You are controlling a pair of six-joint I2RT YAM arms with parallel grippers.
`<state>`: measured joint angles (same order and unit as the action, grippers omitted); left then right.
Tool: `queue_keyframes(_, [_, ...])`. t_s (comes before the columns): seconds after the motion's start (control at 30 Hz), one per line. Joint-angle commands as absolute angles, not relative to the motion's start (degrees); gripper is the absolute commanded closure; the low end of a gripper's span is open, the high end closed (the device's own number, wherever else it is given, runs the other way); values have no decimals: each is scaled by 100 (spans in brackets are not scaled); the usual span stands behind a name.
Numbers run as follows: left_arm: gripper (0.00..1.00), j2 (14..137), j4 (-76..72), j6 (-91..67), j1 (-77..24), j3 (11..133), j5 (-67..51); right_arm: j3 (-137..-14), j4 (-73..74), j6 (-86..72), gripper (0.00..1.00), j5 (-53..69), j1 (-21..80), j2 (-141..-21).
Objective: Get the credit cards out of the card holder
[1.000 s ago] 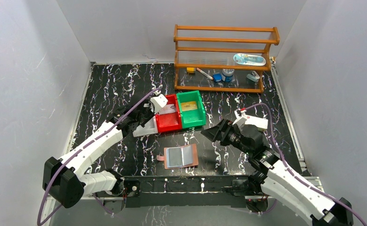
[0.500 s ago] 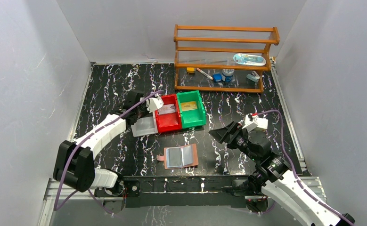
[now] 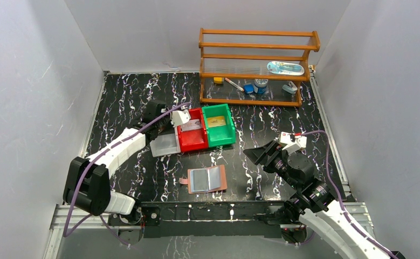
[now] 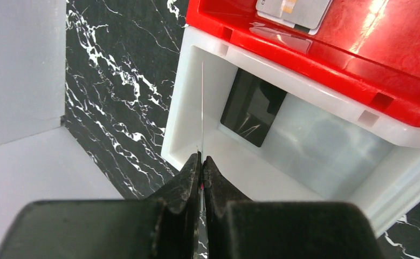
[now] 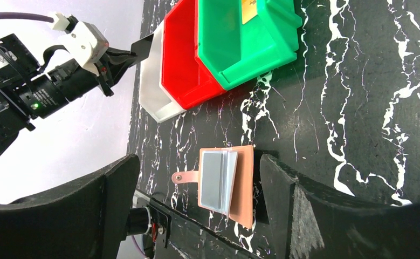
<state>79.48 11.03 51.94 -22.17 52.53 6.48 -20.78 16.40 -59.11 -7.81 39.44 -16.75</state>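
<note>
**Left fingers**: clenched on a thin dark card. The card shows edge-on as a fine line, held upright over the white plastic bin. A dark rectangular card lies flat on that bin's floor.

**Right fingers**: spread wide, gripping nothing and touching nothing. They hover above the black marbled table, at 2 o'clock of the card holder and apart from it.

**Task item:** the reddish-brown leather bifold card holder lies open and flat near the table's 6 o'clock edge. Its two grey-blue clear pockets face up and its strap tab points to 9 o'clock.

**Surroundings:**
- At 12 o'clock of the card holder stand the red plastic bin and the green plastic bin, side by side.
- The white plastic bin sits against the red one's 9 o'clock side.
- A grey card rests in the red plastic bin, and a yellowish card in the green.

**Versus one second ago:**
- The left wrist has moved toward 12 o'clock, uncovering more of the white plastic bin it had partly hidden.
- The left arm's elbow now sits closer to its base.
- The right arm has drawn back toward 4 o'clock.
- The card holder and the bins are unmoved.
</note>
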Motion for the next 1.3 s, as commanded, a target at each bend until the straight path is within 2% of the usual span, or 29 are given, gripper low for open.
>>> queue_keyframes(0.0, [100,7912,569,5889,-2180,4856,819,-2081,1476,-6001,9,-914,3934,-1734])
queue_keyframes(0.63, [100,8750,-286,5819,-1975,4732,148,-2081,1336,-5986,7,-894,3932,-1824])
queue_keyframes(1.13, [100,9127,-913,5977,-1934,4363,247,-2109,1431,-5761,2,-1007,3931,-1941])
queue_keyframes(1.27, [93,9107,-899,5939,-1938,4326,180,-2131,1503,-5746,2,-1064,3937,-1954])
